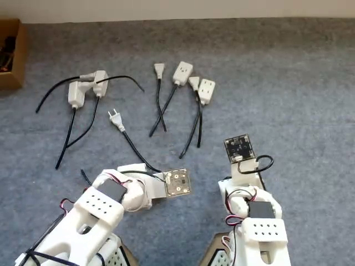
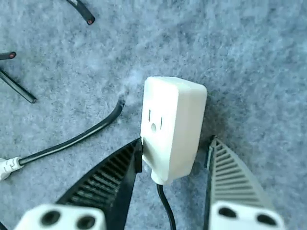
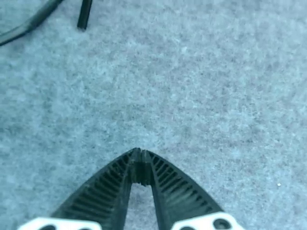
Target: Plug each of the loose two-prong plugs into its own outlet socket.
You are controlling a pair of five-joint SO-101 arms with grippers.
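My left gripper [image 2: 175, 143], at lower centre of the high view, is part open around the outlet socket [image 2: 170, 124], not yet gripping it. My right gripper [image 3: 140, 167] sits lower right, shut and empty. The loose plug [image 1: 114, 116] lies up-left of both, nearer my left, with its prongs pointing upper left.

A grey-blue carpet [image 1: 299, 83] with short, even pile covers the whole surface. At 12 o'clock a pale strip [image 1: 177, 10] borders it (wall or skirting, hard to tell). 1 brown cardboard box [image 1: 11, 55] sits at 10 o'clock.
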